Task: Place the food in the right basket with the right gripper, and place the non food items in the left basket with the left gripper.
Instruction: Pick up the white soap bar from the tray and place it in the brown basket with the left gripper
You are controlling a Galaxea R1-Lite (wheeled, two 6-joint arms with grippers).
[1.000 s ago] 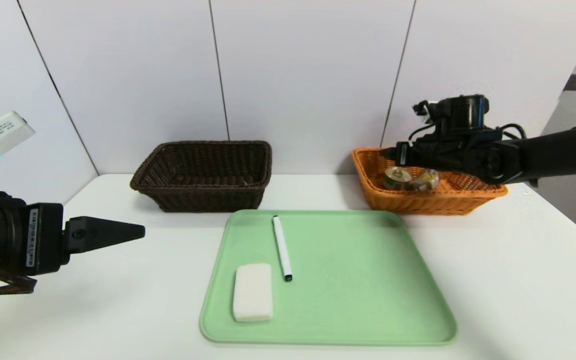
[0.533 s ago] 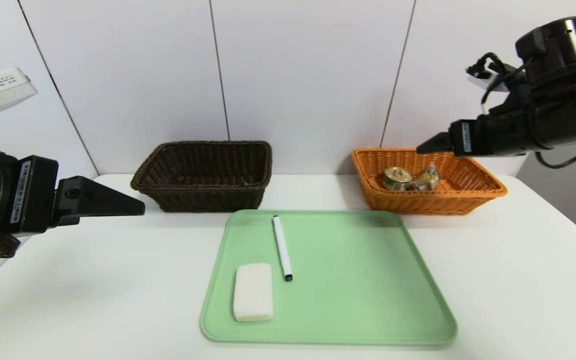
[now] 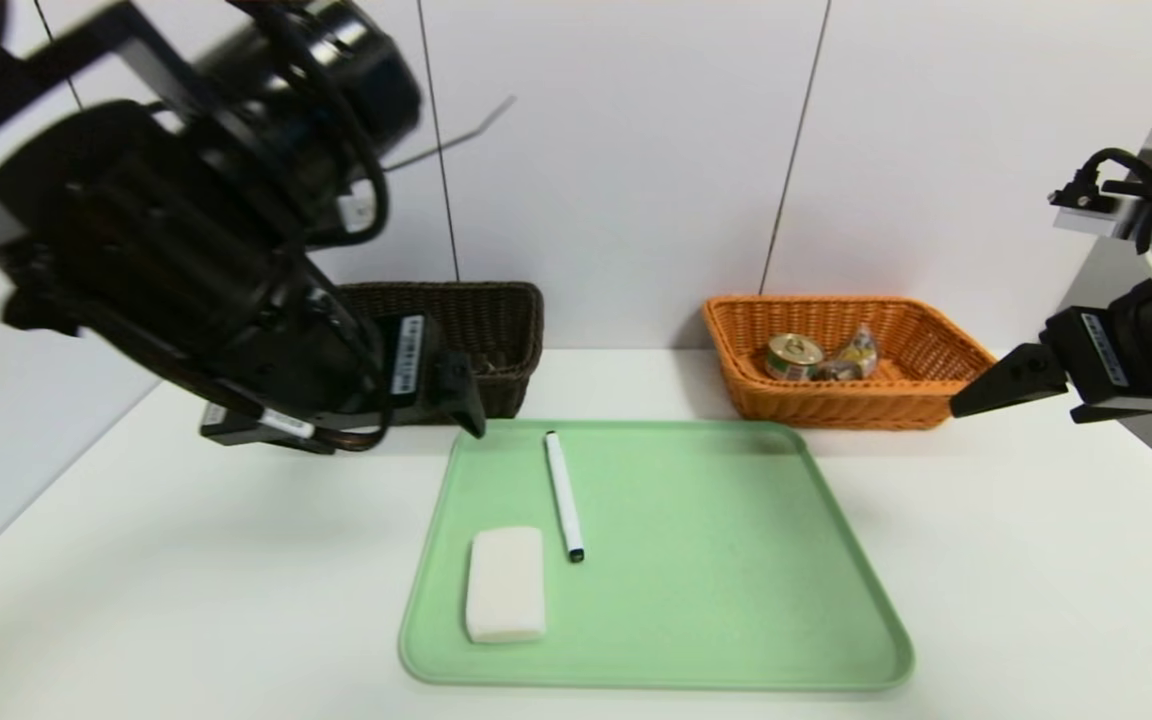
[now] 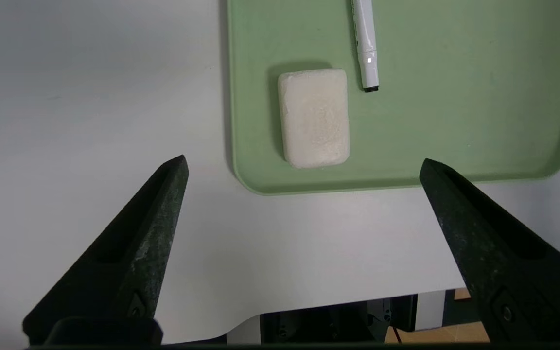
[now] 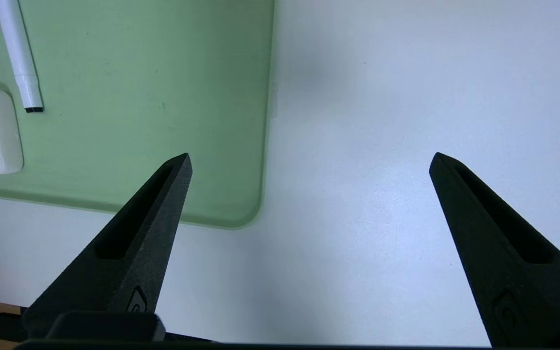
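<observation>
Over on the left, the left end effector [image 4: 305, 159] is hanging above the work with its jaws spread wide and nothing between them. In the head view the left arm covers part of the dark brown basket [image 3: 521, 377]. There's something small in that basket, but I can't tell what.

Next across is the white block [image 3: 506, 585], lying flat on the near left part of the green tray [image 3: 736, 687]. From the left end effector it's toward the robot's right and nearer the robot, also lower down. Long axis runs pretty much near-to-far, so I'd close across the short sides, jaws left and right of it. The left arm is clearly the nearer one, and it's the right arm for non-food anyway.

Just right of the block is the white marker [image 3: 564, 495], also near-to-far but slanted, black tip at the near end. They look apart, but I'd guess a wide-open jaw could nudge it while going for the block.

Further right, the orange basket [image 3: 841, 405] has the tin [image 3: 793, 357] and the snack packet [image 3: 851, 358] in it, so food looks done. Far right, the right end effector [image 5: 312, 155] is wide open, empty, off beside the tray and well apart from the block.
</observation>
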